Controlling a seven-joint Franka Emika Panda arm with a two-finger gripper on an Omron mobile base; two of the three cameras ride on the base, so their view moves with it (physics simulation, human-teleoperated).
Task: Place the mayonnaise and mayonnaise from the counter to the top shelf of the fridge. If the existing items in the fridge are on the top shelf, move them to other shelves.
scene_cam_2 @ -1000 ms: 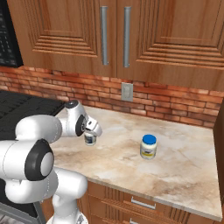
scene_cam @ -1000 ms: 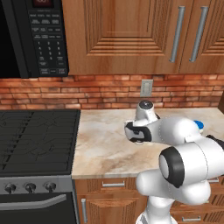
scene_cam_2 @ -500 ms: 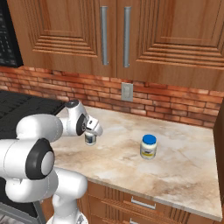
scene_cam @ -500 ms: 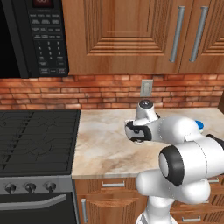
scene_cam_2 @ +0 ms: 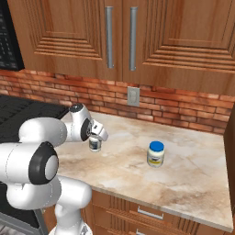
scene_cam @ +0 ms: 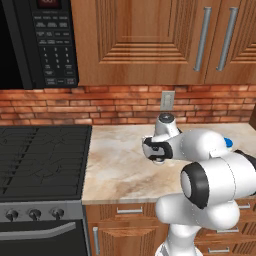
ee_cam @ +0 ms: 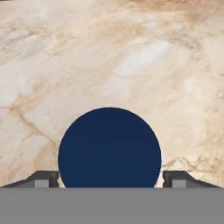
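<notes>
Inventory, biggest first; landmark = counter point(scene_cam_2: 193, 170).

- Counter: beige marble slab w/ brown veins, carrying both jars. Fridge + shelves not showing in these views, so judging the task barely started: nothing shelved yet, 2 transfers left, plus any clearing of the top shelf.
- Stove point(scene_cam: 40, 155): sitting flush against counter's left end.
- Arm: reaching over mid-counter, hand pointing down.
- Gripper point(ee_cam: 110, 178): fingers point(ee_cam: 43, 178) standing either side of a dark blue lid, no gaps showing, gripping the jar. Pincer reading as closed, holding the jar.
- Mayo jar 1 point(scene_cam_2: 95, 145): held in the gripper, toward the stove end; contents not visible, lid on.
- Mayo jar 2 point(scene_cam_2: 156, 153): standing upright mid-counter, well apart from jar 1, lid on, untouched.
- Wall outlet point(scene_cam_2: 133, 96): on brick above counter's back edge.
</notes>
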